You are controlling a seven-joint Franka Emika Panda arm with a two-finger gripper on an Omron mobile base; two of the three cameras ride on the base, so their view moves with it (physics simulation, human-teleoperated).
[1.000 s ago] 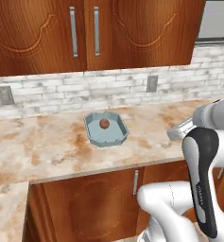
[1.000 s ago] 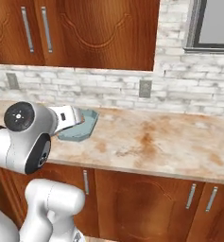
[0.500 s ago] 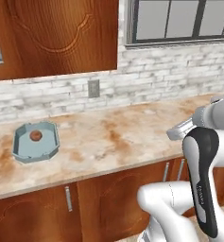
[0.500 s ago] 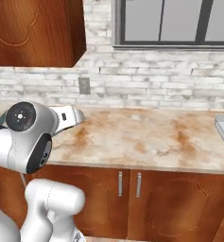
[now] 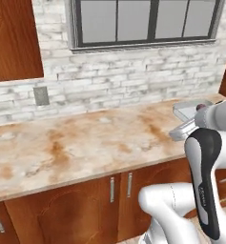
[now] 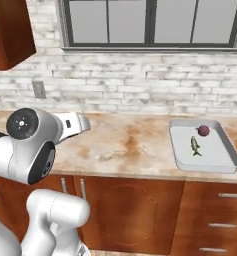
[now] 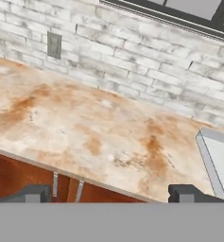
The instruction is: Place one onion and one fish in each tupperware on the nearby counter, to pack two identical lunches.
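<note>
A whitewashed brick wall carries a dark-framed window and a grey outlet. Red-brown cabinets with metal handles stand below; an upper cabinet hangs left.

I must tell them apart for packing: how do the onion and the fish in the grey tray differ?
The onion is round and dark purple-red; the fish is slender and green-yellow. The onion sits near the tray's back wall; the fish lies nearer its middle, lengthwise front to back. Both are small, apart from each other, in the same tray.
</note>
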